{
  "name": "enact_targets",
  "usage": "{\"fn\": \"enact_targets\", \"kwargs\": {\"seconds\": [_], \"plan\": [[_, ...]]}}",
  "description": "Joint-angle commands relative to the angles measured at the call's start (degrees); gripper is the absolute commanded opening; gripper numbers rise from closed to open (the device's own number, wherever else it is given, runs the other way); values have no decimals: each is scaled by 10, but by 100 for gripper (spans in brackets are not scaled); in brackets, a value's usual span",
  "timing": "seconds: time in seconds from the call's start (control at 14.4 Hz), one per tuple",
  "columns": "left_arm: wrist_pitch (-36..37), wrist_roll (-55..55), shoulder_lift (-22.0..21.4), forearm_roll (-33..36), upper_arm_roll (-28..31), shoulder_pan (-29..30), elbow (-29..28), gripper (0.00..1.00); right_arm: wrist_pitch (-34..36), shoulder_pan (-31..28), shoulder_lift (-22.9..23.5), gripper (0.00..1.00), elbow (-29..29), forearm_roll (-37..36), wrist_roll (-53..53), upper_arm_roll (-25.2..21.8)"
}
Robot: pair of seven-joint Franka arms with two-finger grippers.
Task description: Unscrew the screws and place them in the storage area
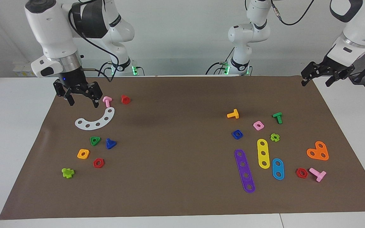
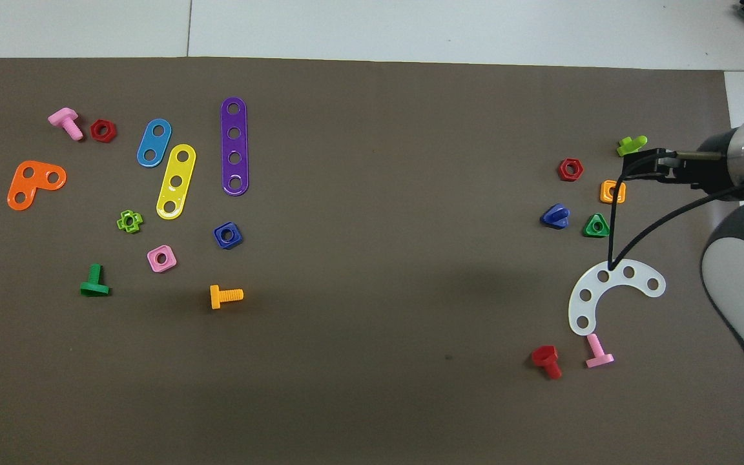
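Note:
The dark-blue bolt with a triangular head (image 1: 110, 143) lies on the brown mat (image 1: 176, 120) beside a green triangular nut (image 1: 95, 140), toward the right arm's end; it also shows in the overhead view (image 2: 556, 216). The blue square nut (image 1: 237, 134) lies apart from it, toward the left arm's end, also in the overhead view (image 2: 227, 235). My right gripper (image 1: 83, 102) is open and empty, over the mat beside a pink bolt (image 1: 107, 101) and a white curved plate (image 1: 96, 120). My left gripper (image 1: 317, 83) is open and empty, waiting over the mat's corner.
Near the blue bolt lie a red bolt (image 1: 125, 99), an orange square nut (image 1: 83, 154), a red hex nut (image 1: 98, 163) and a lime bolt (image 1: 67, 173). Toward the left arm's end lie purple (image 1: 244, 171), yellow (image 1: 263, 153), blue and orange plates, with several bolts and nuts.

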State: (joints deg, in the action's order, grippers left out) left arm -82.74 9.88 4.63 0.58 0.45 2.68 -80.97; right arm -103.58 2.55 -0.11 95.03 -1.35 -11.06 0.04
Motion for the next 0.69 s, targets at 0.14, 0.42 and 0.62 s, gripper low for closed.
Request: {"fn": "enact_targets", "kwargs": {"seconds": [0.14, 0.42, 0.62], "plan": [[-30, 4, -34, -8, -4, 7, -45, 100, 109, -10, 23, 100, -93, 10, 11, 4], [-40, 2, -33, -8, -4, 3, -42, 100, 151, -8, 5, 100, -82, 12, 24, 2], [-59, 4, -34, -8, -4, 7, -47, 100, 164, -1, -17, 100, -46, 11, 26, 6]]}}
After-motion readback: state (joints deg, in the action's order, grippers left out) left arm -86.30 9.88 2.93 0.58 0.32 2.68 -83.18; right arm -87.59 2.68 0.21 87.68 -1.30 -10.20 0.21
